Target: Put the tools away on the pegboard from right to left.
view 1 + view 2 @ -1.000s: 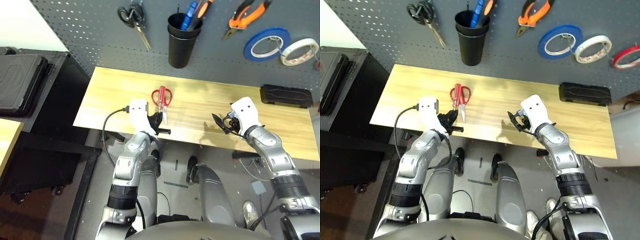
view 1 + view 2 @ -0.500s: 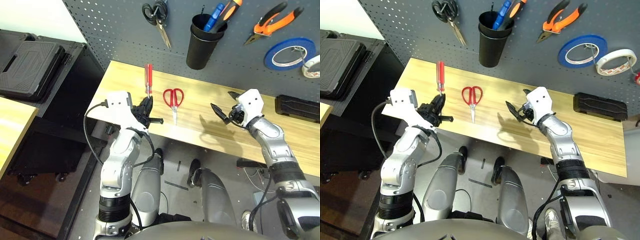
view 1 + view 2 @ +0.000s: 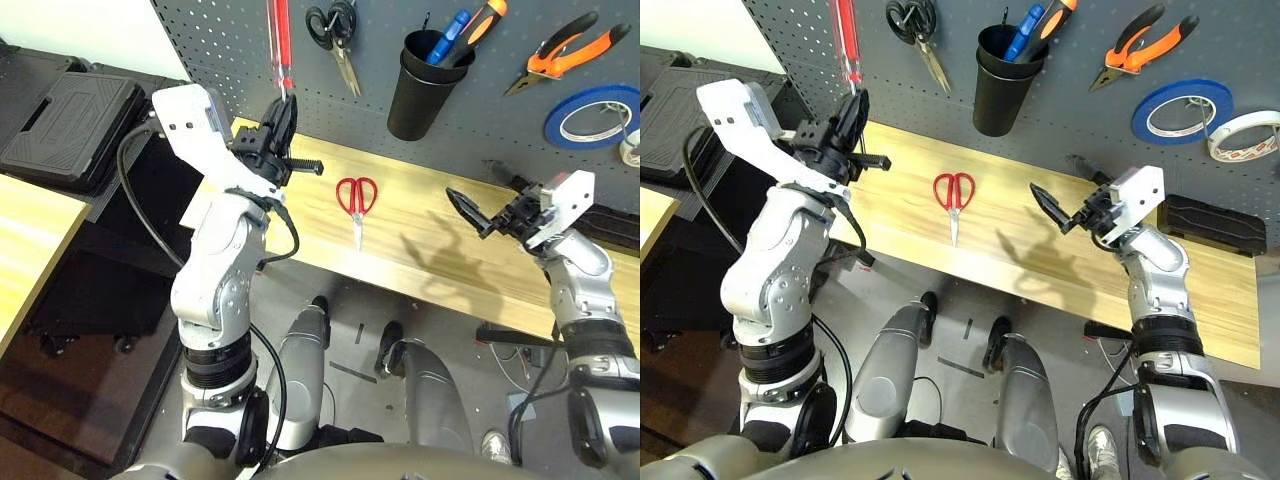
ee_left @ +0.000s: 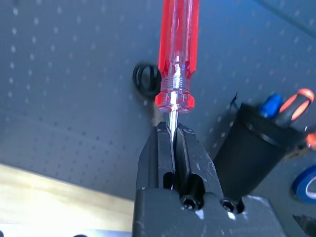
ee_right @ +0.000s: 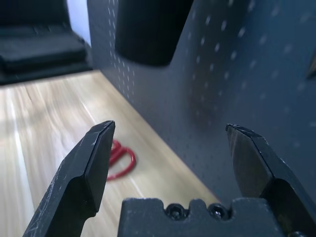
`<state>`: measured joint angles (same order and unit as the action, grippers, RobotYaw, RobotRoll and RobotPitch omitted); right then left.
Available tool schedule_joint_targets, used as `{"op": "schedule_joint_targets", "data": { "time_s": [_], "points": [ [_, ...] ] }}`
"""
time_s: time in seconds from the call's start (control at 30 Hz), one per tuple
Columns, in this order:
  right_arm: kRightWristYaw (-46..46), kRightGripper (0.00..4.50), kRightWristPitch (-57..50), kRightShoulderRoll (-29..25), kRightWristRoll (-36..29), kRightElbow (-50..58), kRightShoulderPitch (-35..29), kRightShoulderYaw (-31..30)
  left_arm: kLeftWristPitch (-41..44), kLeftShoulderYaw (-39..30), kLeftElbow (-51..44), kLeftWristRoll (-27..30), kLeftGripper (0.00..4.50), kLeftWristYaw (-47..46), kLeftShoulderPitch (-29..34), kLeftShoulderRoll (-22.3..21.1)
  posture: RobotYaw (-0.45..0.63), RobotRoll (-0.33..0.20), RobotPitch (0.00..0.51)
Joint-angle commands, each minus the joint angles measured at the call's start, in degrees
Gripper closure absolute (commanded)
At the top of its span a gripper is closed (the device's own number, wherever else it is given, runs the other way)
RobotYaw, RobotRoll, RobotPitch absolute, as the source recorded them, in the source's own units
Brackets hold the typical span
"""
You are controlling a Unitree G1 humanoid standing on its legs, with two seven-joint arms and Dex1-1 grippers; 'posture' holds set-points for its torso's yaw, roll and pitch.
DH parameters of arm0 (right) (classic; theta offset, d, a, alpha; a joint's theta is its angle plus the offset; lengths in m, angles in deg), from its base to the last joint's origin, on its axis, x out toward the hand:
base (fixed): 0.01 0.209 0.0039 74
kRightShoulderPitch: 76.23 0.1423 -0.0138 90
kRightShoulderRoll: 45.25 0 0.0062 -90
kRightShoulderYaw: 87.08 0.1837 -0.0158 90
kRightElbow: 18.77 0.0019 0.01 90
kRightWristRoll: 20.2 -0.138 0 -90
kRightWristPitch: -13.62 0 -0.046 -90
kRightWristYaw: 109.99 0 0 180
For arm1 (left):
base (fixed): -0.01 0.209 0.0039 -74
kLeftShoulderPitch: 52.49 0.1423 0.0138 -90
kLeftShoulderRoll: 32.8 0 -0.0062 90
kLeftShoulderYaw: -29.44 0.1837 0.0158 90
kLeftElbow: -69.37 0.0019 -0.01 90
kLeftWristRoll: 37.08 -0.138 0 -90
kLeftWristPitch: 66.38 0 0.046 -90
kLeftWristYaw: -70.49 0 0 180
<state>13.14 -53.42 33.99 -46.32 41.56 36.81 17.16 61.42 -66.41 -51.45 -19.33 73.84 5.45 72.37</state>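
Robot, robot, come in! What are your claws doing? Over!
Left claw shut on red screwdriver. Right claw open, empty. Red scissors on table, not hung.

The screwdriver has a red and clear handle; the scissors are red-handled. Pliers at far right: orange and black. Pegboard: dark grey, dotted. 1 tape roll is blue.
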Motion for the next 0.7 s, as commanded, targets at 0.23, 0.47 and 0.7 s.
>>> {"op": "schedule_joint_targets", "data": {
  "time_s": [0.23, 0.47, 0.7],
  "points": [
    [-5.48, 0.0, -3.35, -3.73, -6.31, 0.94, 2.28, 4.71, -0.57, -1.13, 4.36, 2.42, 4.49, 0.18, -9.43, -1.22, 0.27, 0.0, 0.295],
    [-8.28, 0.0, -11.78, -7.09, -10.24, 6.24, 2.91, 5.78, -4.0, -1.19, 10.24, 2.3, 4.49, 0.4, -15.72, -0.94, 0.24, 0.0, 0.283],
    [-8.63, 0.0, -16.13, -8.41, -11.14, 9.52, 3.54, 6.08, -7.91, -1.07, 16.38, 2.39, 4.49, 0.05, -22.24, 0.93, 0.22, 0.0, 0.276]
  ]
}}
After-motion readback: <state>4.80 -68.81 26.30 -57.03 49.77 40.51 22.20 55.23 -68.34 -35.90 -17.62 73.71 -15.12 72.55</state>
